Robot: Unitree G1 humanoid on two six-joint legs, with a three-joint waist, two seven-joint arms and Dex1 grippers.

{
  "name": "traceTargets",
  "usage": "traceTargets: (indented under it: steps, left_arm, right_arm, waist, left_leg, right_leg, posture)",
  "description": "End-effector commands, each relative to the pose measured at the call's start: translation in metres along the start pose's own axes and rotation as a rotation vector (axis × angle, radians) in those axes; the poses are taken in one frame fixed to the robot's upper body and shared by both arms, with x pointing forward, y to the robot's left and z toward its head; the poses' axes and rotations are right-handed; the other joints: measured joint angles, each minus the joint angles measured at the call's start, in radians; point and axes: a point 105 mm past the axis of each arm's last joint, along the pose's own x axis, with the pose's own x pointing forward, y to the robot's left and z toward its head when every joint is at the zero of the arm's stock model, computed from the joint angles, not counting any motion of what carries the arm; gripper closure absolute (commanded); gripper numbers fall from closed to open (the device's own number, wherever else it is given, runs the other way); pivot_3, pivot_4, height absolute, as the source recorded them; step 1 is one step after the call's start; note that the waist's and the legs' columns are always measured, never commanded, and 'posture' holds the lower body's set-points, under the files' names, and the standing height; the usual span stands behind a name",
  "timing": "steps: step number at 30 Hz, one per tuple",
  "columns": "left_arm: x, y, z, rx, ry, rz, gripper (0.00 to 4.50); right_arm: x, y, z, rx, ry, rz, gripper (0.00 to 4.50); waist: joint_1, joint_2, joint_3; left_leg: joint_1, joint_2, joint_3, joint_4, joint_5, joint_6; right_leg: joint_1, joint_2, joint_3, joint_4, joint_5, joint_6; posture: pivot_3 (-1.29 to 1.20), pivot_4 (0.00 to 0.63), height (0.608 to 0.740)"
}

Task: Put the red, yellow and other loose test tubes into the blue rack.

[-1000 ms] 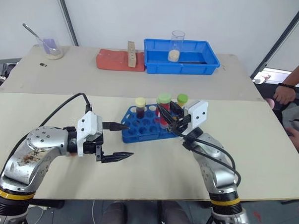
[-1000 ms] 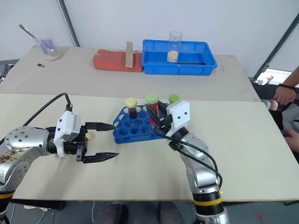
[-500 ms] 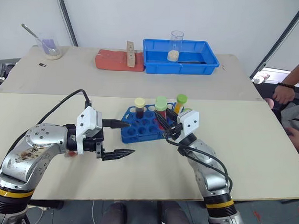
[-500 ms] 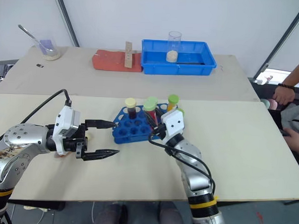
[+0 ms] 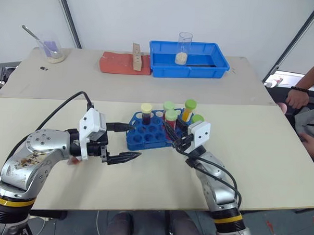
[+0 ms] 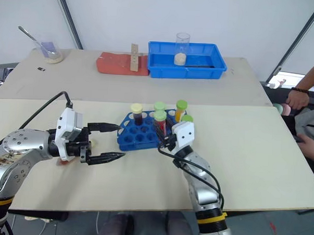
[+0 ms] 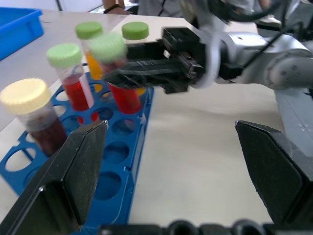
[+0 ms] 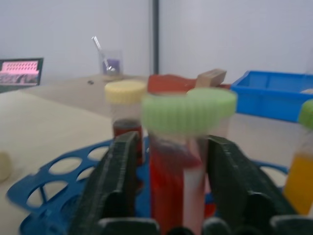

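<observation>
Red tube (image 8: pixel 171 181) between right gripper (image 5: pixel 173 135) fingers, in rack (image 5: pixel 146 135)

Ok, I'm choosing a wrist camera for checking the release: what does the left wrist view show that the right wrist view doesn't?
Left wrist view: the right gripper from the side, at the front red tube, and the left gripper wide open. Right wrist view: the beaker with a spoon and the wooden block far behind. Both: the blue rack, the cream-capped tube, that red tube and the yellow-orange tube.
</observation>
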Motion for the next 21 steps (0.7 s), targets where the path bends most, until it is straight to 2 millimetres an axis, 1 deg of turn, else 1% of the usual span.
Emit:
traceTargets:
  steps: [1,2,6,9,11,15,17,21]
  left_arm:
    - [-0.008,0.006,0.005,0.012,0.026,0.064,0.0]
    - [-0.011,0.01,0.003,0.012,0.055,0.086,0.0]
    - [-0.026,0.026,-0.003,0.028,0.196,0.154,0.0]
    - [-0.038,0.039,-0.005,0.03,0.308,0.189,0.0]
    - [-0.046,0.046,-0.01,0.015,0.391,0.191,0.0]
    - [-0.063,0.072,-0.026,0.001,0.57,0.274,0.0]
    - [-0.068,0.077,-0.032,-0.017,0.641,0.277,0.0]
    - [-0.077,0.079,-0.041,-0.029,0.753,0.244,0.0]
  right_arm:
    - [-0.006,0.004,0.014,-0.047,-0.014,0.058,0.74]
    - [-0.009,0.005,0.013,-0.078,0.008,0.077,0.41]
    - [-0.026,0.006,0.021,-0.186,0.06,0.193,0.41]
    - [-0.037,0.004,0.028,-0.225,0.132,0.309,0.41]
    - [-0.041,0.008,0.036,-0.209,0.156,0.395,0.41]
    - [-0.045,0.022,0.061,-0.142,0.19,0.604,0.41]
    - [-0.048,0.03,0.069,-0.111,0.207,0.693,0.41]
    - [-0.052,0.04,0.075,-0.096,0.239,0.79,0.41]
  waist:
    - [0.001,0.0,0.0]
    - [0.001,0.0,0.0]
    - [0.002,0.0,0.0]
    - [0.003,0.0,0.0]
    - [0.003,0.0,0.0]
    - [0.003,-0.001,0.0]
    - [0.003,-0.001,0.0]
    - [0.008,-0.001,0.001]
  left_leg:
    - [0.0,0.0,0.0,0.0,0.0,0.0]
    - [0.0,0.0,0.0,0.0,0.0,0.0]
    - [0.0,0.0,0.0,0.0,0.0,0.0]
    - [0.001,0.0,0.0,0.0,0.0,0.0]
    - [0.001,0.0,0.0,0.0,0.0,0.0]
    - [0.002,0.0,0.001,0.0,0.0,0.0]
    - [0.001,0.0,0.001,0.0,0.0,0.0]
    - [0.0,0.0,0.0,-0.002,0.0,0.0]
  right_leg:
    - [0.0,0.0,0.0,0.0,0.0,0.0]
    - [0.0,0.0,0.0,0.0,0.0,0.0]
    - [0.0,0.0,0.0,0.0,-0.003,-0.004]
    - [0.0,0.0,0.0,0.0,-0.004,-0.005]
    - [0.0,0.0,0.0,0.0,-0.004,-0.005]
    - [0.0,0.0,0.0,0.001,-0.004,-0.006]
    - [0.0,0.001,0.0,0.001,-0.004,-0.006]
    - [-0.001,0.001,0.0,0.0,-0.006,-0.006]
  posture:
    - [0.0,0.15,0.74]
    - [0.0,0.15,0.74]
    - [0.0,0.15,0.74]
    - [0.0,0.15,0.74]
    - [0.0,0.15,0.74]
    - [0.0,0.15,0.74]
    - [0.0,0.15,0.74]
    - [0.0,0.15,0.74]
